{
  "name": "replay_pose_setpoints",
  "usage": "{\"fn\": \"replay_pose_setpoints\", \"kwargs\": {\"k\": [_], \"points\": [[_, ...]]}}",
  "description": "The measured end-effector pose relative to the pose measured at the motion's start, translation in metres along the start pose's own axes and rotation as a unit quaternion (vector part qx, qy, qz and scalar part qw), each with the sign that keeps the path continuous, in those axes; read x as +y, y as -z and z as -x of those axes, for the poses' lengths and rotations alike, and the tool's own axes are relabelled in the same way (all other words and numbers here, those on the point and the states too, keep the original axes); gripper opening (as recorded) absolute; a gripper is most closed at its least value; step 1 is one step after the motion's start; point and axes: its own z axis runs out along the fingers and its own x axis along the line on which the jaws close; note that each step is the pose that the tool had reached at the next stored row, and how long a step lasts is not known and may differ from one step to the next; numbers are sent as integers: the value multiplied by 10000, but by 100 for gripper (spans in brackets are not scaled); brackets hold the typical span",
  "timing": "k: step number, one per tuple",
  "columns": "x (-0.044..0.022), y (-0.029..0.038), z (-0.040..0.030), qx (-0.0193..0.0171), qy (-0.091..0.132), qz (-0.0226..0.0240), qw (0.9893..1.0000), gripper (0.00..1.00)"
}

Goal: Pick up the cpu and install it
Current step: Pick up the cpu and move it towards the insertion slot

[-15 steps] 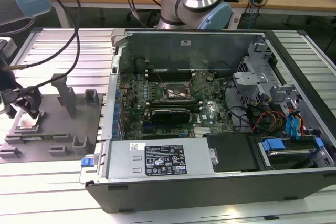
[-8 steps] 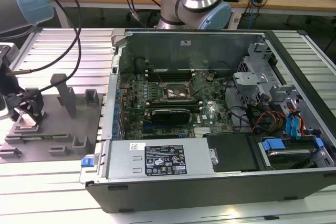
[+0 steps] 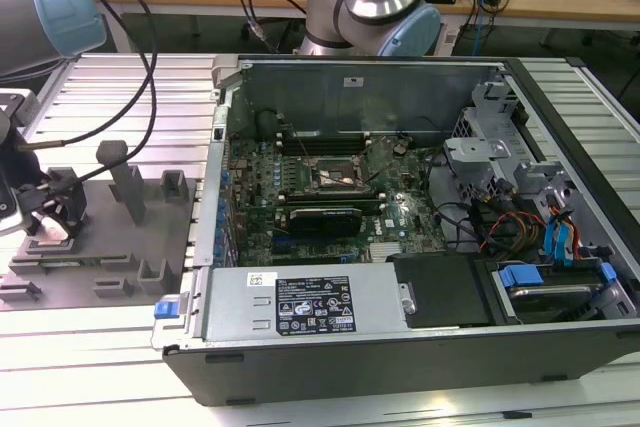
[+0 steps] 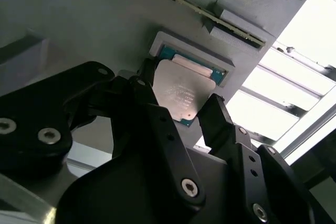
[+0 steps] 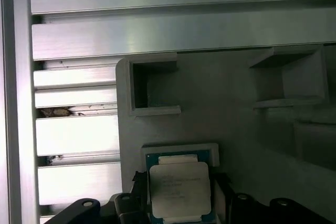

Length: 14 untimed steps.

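On the grey moulded fixture plate (image 3: 150, 232), at the exterior view's left of the open computer case (image 3: 560, 347), the cpu (image 5: 179, 190) lies in a shallow square pocket of that plate. Its lid is flat, matt silver with rounded corners, on a green board; the faint print on it is too small to read. The black gripper (image 4: 180, 92) straddles the cpu; I cannot tell whether it is clenched or released

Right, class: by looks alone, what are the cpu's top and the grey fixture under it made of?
The cpu top looks like silvery metal, satin finish: it gives soft reflections. The fixture seems matte grey plastic: dull, even, no glint.
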Motion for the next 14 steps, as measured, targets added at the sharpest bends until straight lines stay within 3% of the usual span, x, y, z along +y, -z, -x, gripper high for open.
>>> {"fn": "replay_pose_setpoints", "kwargs": {"k": [14], "points": [[1, 15, 1, 0, 10, 0, 10000, 60]]}}
